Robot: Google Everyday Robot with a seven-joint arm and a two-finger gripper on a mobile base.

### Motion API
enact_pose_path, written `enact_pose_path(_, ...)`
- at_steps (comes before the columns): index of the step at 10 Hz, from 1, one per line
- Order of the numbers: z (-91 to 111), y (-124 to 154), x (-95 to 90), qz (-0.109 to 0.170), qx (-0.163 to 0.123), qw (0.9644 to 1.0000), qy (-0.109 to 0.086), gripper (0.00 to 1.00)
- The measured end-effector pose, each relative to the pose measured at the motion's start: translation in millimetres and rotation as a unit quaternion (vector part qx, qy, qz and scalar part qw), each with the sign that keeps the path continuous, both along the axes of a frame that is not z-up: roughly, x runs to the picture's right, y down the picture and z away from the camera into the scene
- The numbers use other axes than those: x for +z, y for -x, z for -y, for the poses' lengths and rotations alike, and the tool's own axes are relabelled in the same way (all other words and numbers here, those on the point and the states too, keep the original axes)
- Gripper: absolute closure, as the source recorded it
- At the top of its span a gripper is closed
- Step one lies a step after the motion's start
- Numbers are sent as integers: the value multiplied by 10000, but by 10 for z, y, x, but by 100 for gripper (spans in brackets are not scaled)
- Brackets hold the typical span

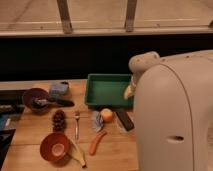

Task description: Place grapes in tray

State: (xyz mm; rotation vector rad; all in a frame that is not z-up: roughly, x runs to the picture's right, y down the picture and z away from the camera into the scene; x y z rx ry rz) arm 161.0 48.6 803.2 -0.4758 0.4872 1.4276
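Since the grapes (59,120) lie on the table (114,152) and not in the tray (106,77), we judge the task not yet begun in any way that shows. The bunch sits on the left part of the table, just left of a fork (77,124), on the far side of a red-brown bowl (54,146) and nearer to us than a second bowl (35,97) at the far left. The green tray stands well apart from it, farther back and to the right, and we see nothing inside it. All the work is left, as we judge it: reaching over to the grapes, gripping them, lifting, carrying them right and back, and letting go over the tray.

The tool (130,91) shows as a pale yellowish tip hanging from the white arm (143,62) at the tray's right edge, partly hidden by the robot's large white body on the right. We cannot tell how far open it is. We see nothing held in it, and it is nowhere near the grapes.
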Motion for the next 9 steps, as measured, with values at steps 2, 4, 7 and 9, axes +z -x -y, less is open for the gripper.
enact_pose_path(2,-40,616,-111,739,-319,9967,56,28)
enact_pose_path(4,-103,1306,-249,1696,-538,9837,264,28)
enact_pose_path(7,-303,2010,-528,2789,-805,9547,650,28)
enact_pose_path(9,-348,2136,-599,3003,-864,9473,711,28)
